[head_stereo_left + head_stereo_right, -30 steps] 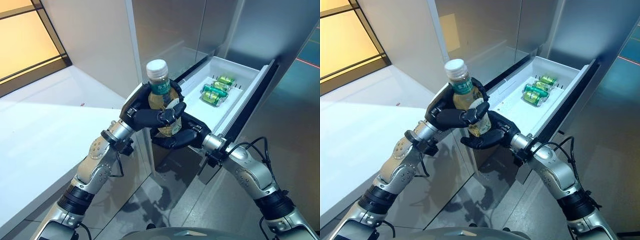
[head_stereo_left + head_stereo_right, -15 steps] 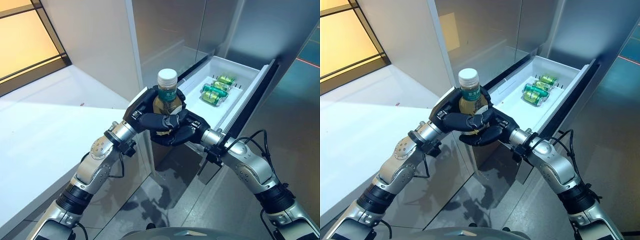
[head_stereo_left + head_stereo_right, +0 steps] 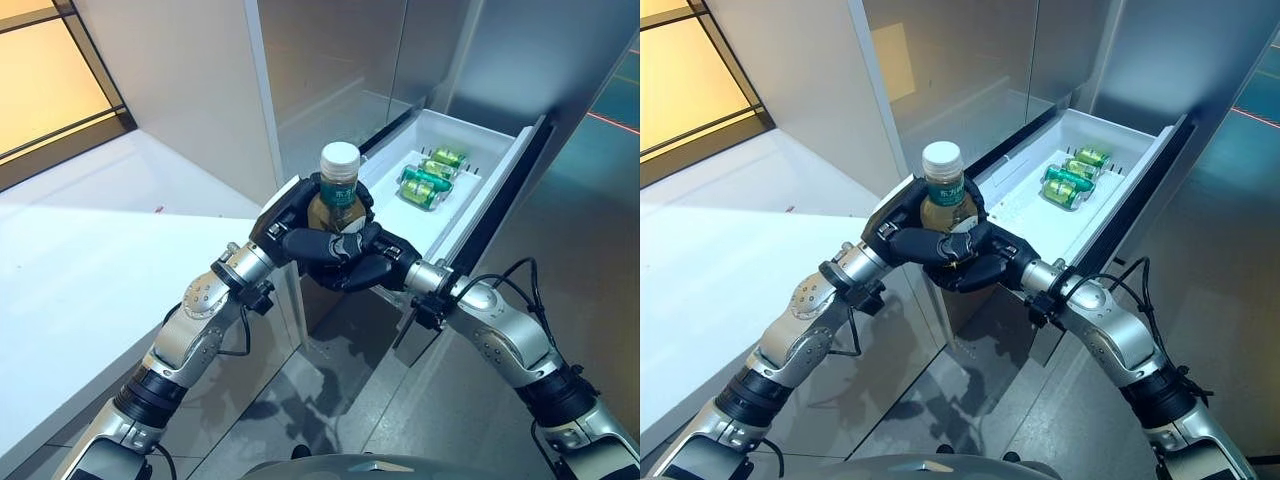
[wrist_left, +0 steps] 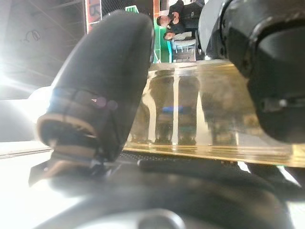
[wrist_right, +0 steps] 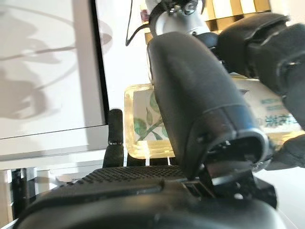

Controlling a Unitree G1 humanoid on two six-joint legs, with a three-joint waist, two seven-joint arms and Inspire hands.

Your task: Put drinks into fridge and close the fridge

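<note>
A bottle of yellow-green tea with a white cap stands upright in the air between both hands, just before the near corner of the open white fridge drawer. My left hand is curled round it from the left, and my right hand is curled round its lower part from the right. The bottle's amber body shows past the left thumb in the left wrist view and its leaf label in the right wrist view. Green cans lie in the drawer.
The drawer sticks out from a tall steel fridge front. A white counter lies to the left. The grey floor spreads to the right of the drawer.
The bottle has come down and moved right toward the drawer, from tilted to upright. My right hand has closed up round its lower part.
</note>
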